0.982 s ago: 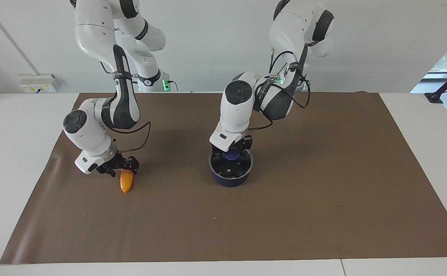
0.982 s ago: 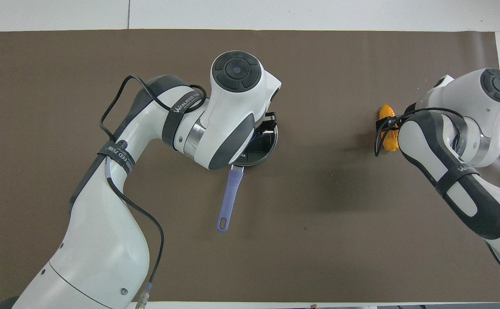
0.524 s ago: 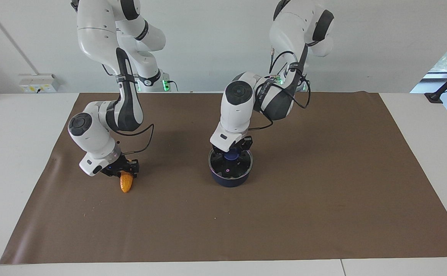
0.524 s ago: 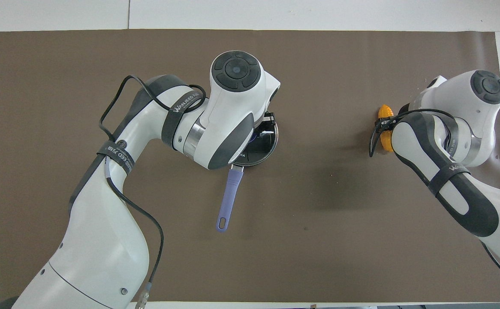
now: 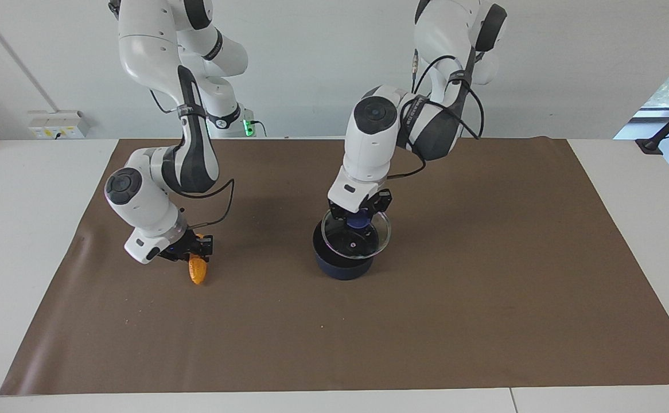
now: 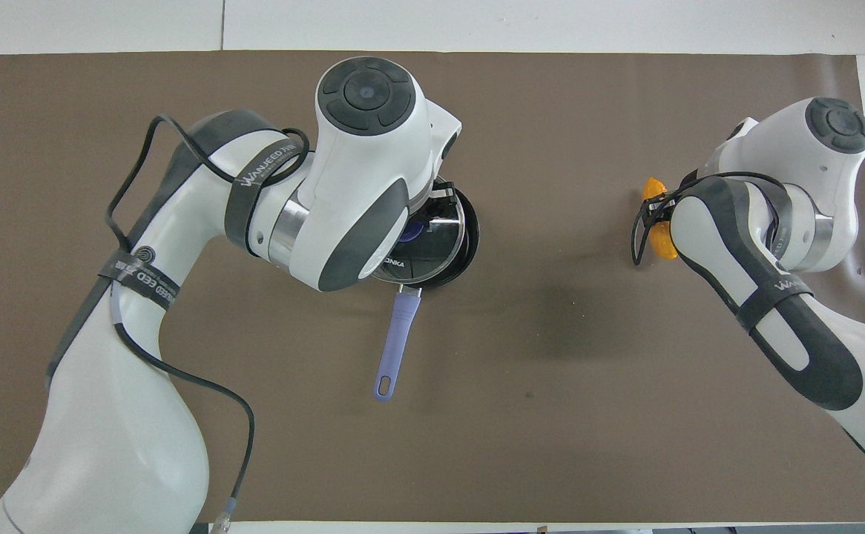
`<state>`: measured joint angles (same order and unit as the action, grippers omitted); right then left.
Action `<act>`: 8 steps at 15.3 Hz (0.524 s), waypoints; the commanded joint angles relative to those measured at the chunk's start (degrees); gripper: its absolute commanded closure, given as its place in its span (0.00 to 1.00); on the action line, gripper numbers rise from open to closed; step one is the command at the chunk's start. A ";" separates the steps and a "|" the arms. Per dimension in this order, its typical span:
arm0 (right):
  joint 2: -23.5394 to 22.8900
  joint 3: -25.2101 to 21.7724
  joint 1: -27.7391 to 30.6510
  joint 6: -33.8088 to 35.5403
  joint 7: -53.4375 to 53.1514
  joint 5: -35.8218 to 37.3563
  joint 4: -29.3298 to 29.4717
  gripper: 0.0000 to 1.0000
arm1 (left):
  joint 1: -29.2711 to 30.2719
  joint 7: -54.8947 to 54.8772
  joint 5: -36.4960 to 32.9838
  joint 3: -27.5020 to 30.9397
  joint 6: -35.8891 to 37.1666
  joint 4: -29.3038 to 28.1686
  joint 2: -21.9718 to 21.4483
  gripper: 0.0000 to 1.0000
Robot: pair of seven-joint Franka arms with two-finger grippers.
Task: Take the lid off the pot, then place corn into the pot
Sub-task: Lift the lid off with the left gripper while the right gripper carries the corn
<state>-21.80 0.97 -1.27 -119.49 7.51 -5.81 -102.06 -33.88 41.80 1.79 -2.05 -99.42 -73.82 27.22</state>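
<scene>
Round clear glass lid [image 5: 356,236] with metal rim and blue centre knob: held by the knob in the clenched left gripper [image 5: 360,215], raised just above the small dark navy saucepan [image 5: 341,265], whose long lighter blue handle [image 6: 395,343] pointed toward the robots. Small orange-yellow bumpy toy corn cob [image 5: 198,269]: grasped around its middle by the right gripper [image 5: 191,252] and hanging over the brown mat [image 5: 483,298] toward the right arm's end of the table.

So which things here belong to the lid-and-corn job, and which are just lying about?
Job:
- lid, held by the left gripper above the pot
- corn, held by the right gripper

Lying about:
- brown mat covering the table
- nothing else on the mat but the pot, which belongs to the job
</scene>
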 commanded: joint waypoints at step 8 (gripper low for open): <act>-8.70 0.09 -23.50 13.77 -34.38 0.72 26.30 1.00 | 24.10 -8.30 1.29 -0.15 6.16 -1.76 -6.21 0.85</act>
<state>-27.63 1.28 -21.38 -104.01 -20.58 -5.57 -78.65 -14.70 36.46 1.94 -1.62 -94.31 -73.90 22.98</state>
